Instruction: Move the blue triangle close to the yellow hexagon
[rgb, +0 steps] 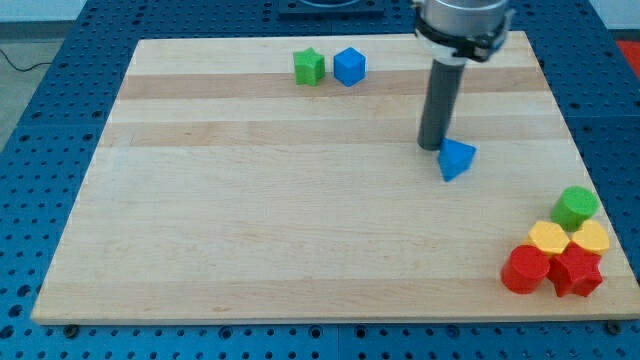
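The blue triangle (456, 159) lies on the wooden board right of centre. My tip (432, 147) stands just at its upper left, touching or nearly touching it. The yellow hexagon (547, 238) sits in the cluster at the view's bottom right, well below and right of the triangle. A second yellow block (592, 238), its shape unclear, lies just right of the hexagon.
A green round block (576, 206) sits above the yellow ones. A red round block (524, 269) and a red star-like block (577, 272) sit below them. A green block (309, 67) and a blue block (349, 66) lie near the board's top edge.
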